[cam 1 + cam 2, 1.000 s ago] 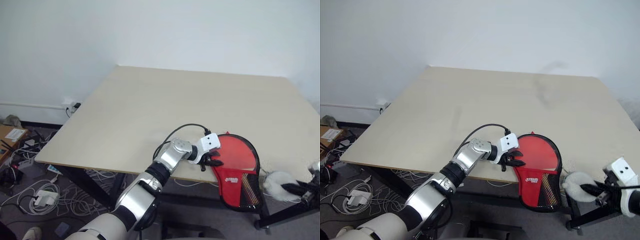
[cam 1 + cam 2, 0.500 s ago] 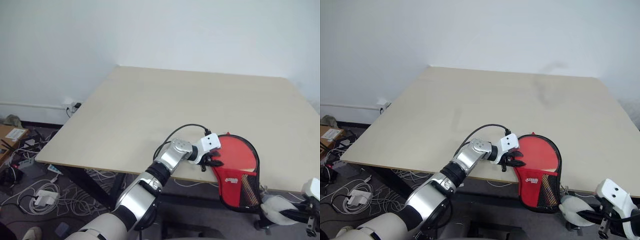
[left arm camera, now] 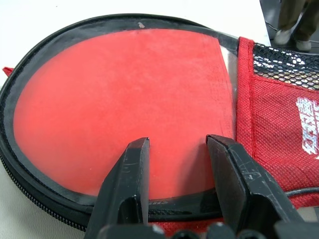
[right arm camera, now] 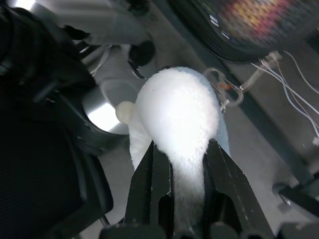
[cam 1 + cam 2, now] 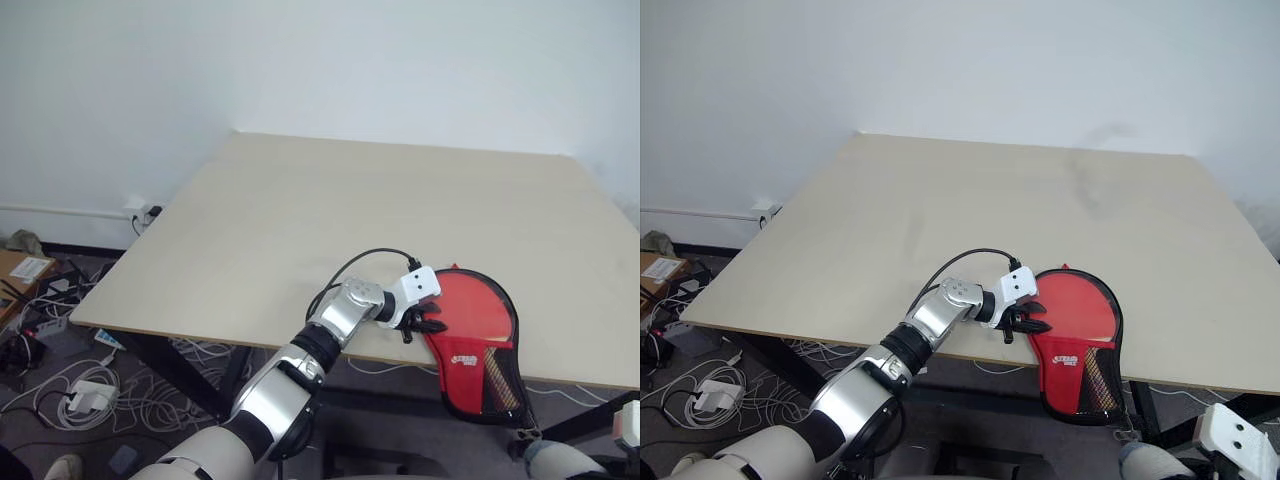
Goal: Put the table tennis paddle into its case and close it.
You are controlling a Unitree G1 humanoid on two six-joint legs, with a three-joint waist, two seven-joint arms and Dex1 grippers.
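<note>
The left claw (image 5: pixel 425 326) rests at the case's (image 5: pixel 478 345) nine-o'clock rim, fingers (image 3: pixel 130 174) part-open over the black edging, gripping nothing I can confirm. The case lies at the surface's (image 5: pixel 300 220) near right edge, its long axis running twelve to six, mesh handle part overhanging toward six. The table tennis paddle's (image 3: pixel 119 109) red face sits inside; whether the zip is fully shut, I cannot tell. At five o'clock, below the surface edge, the right claw (image 4: pixel 180 169) pinches a white fluffy lump (image 4: pixel 179 114), joined by a cord to the case's zip.
</note>
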